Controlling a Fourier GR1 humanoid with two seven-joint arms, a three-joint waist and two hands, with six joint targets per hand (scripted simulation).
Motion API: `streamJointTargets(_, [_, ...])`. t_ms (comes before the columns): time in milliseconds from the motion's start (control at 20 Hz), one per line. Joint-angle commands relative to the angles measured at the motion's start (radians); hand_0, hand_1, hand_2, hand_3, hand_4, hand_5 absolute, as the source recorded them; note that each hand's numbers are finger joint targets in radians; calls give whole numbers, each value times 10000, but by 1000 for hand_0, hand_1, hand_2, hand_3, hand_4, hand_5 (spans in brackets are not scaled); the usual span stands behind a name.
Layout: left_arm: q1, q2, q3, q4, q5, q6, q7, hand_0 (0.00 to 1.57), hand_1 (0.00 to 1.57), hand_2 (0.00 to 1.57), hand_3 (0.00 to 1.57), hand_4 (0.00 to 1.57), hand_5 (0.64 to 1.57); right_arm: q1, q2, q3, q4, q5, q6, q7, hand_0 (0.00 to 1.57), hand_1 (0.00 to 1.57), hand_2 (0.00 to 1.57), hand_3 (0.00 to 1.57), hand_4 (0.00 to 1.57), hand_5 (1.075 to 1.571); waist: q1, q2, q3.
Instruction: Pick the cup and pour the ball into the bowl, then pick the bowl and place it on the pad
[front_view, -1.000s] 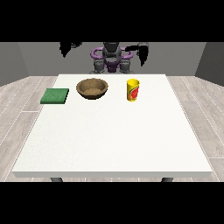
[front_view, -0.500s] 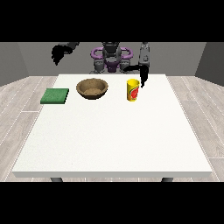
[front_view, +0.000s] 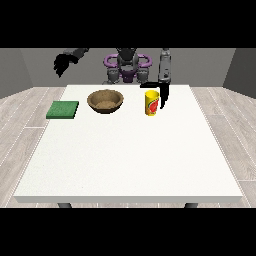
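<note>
A yellow cup (front_view: 151, 103) with a red mark stands upright on the white table (front_view: 130, 155), right of centre at the back. The ball is hidden from this view. The hand at the view's right (front_view: 163, 92) hangs right beside the cup, fingers pointing down along its right side and thumb over its rim, uncurled. A brown wooden bowl (front_view: 105, 100) sits left of the cup. Further left lies the flat green pad (front_view: 63, 109). The hand at the view's left (front_view: 62, 62) is raised high above the table's back left corner, fingers hanging relaxed.
The robot's torso (front_view: 127, 66) stands behind the table's far edge. The table's wide front half stretches toward the camera. Grey walls and a wooden floor surround it.
The hand at the view's right has come down and in from beside the torso to the cup's right side. The hand at the view's left has swung outward and down.
</note>
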Motion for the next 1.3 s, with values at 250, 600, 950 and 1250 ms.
streamJointTargets(250, [-1048, 431, 958, 2697, 384, -146, -1878, 0, 0, 0, 0, 887, 1555, -26, -70, -171, 218, -144, 439, -697, 0, 0, 0, 0, 674, 1566, -431, 616, -5])
streamJointTargets(600, [-1003, 262, 855, 3688, -741, 2111, -2846, 1273, 1273, 1571, 1571, 1346, 1468, -763, -1444, -1108, -532, -1805, 1173, 1085, 0, 0, 0, 165, 647, 1568, -1291, 872, -8])
streamJointTargets(950, [-1532, 545, -266, 3405, -2068, 3185, -770, 1267, 1267, 1571, 1571, 1401, 1432, -150, -1773, -1550, 1167, -1846, 1694, 961, 0, 0, 0, 293, 636, 1567, -681, -972, 17])
streamJointTargets(1250, [-2495, 341, -2397, 3883, -5120, 5543, 1449, 1337, 1337, 1571, 1571, 1408, 1525, -349, -1682, -1331, 1951, -1628, 1494, 1283, 0, 0, 0, 250, 634, 1562, -650, -1948, 59])
